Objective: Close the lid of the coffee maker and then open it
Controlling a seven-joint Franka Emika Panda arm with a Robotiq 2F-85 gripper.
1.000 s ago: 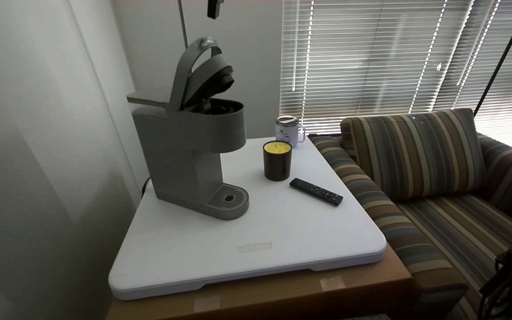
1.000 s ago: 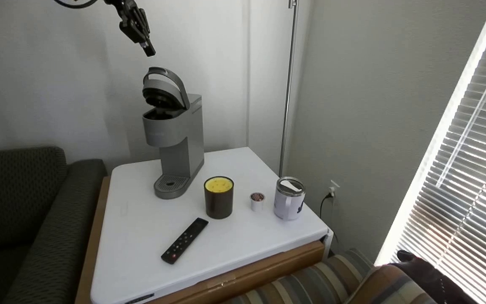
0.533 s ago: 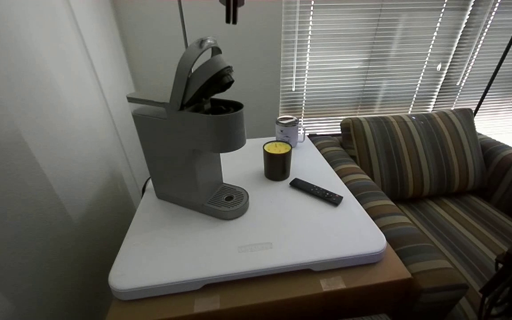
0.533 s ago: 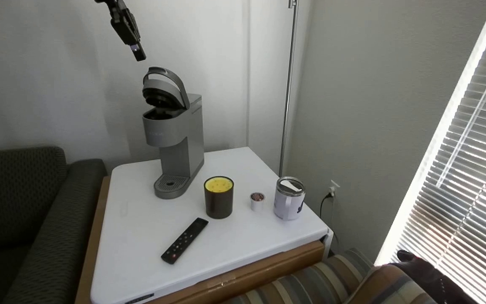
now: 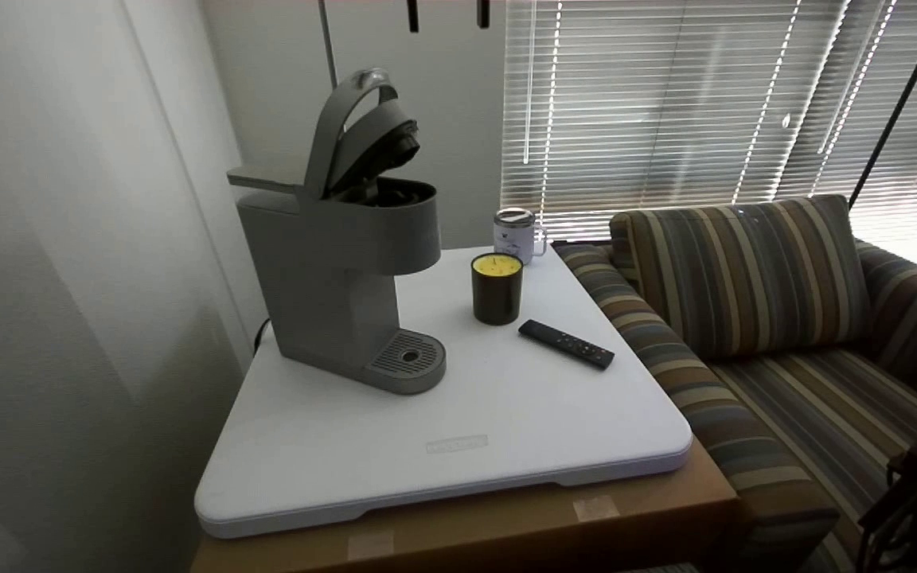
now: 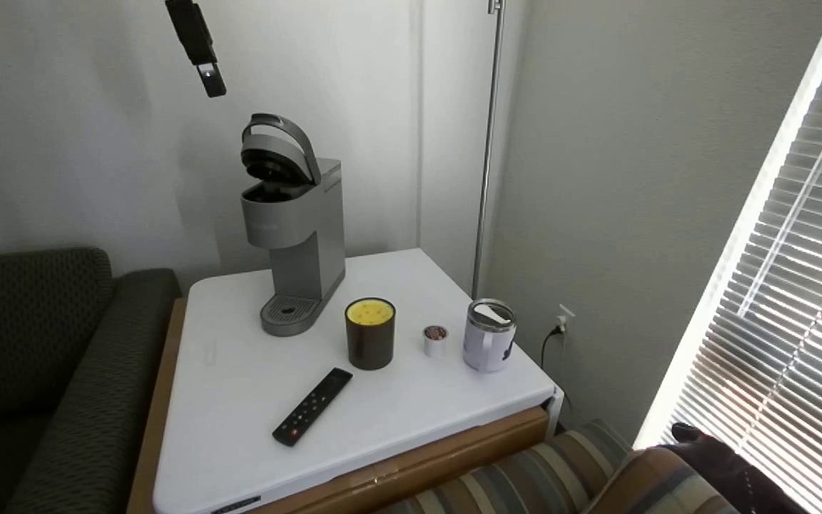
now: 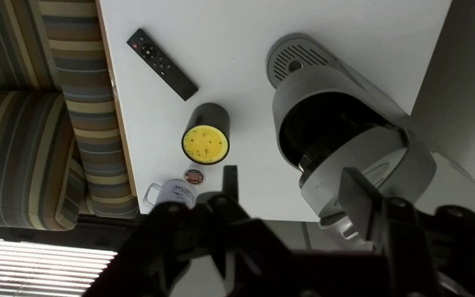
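A grey coffee maker (image 6: pixel 300 228) is standing on a white table (image 5: pixel 331 461), its lid (image 5: pixel 367 135) sitting raised and tilted above a dark brew chamber (image 7: pixel 316 119). Higher up, apart from the lid, the gripper (image 5: pixel 448 24) is holding its fingers (image 7: pixel 230 183) spread wide. A dark jar (image 6: pixel 370 350) is containing speckled yellow filling (image 6: pixel 370 312). Between it and a covered mug (image 6: pixel 482 351), whose contents are hidden, a small white cup (image 6: pixel 435 348) is standing.

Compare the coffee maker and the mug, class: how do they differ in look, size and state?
The coffee maker is grey and boxy, while the mug is pale and rounded. The coffee maker is plainly larger than the mug. The coffee maker's lid stands raised, whereas the mug's cover sits over its top. Both stand upright on the white tabletop.
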